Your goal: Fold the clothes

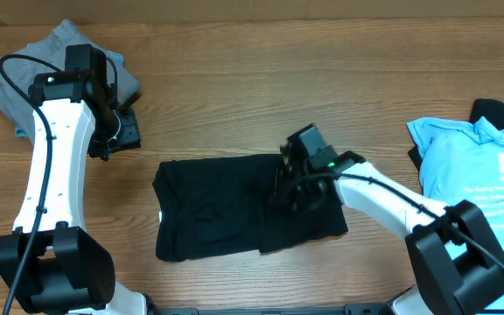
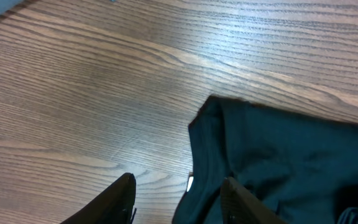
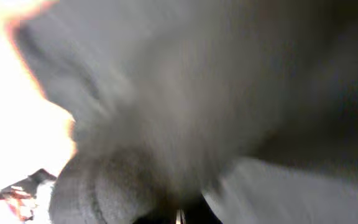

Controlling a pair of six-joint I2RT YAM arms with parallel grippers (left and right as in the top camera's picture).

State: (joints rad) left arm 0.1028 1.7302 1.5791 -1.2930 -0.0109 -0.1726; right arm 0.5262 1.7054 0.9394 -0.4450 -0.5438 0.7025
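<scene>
lying flat in the middle of the brown wooden worktop (image 1: 234, 96), the plain black fabric t-shirt (image 1: 221, 206) has the right pincer (image 1: 289, 185) closed and pressed onto its right part; whether cloth is nipped i cannot tell. the left pincer (image 1: 121, 133) hangs half open, empty, near the shirt's far-left corner.

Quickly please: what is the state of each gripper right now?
Left gripper: open, holding nothing.
Right gripper: closed, seemingly pinching the fabric of the black T-shirt.
</scene>
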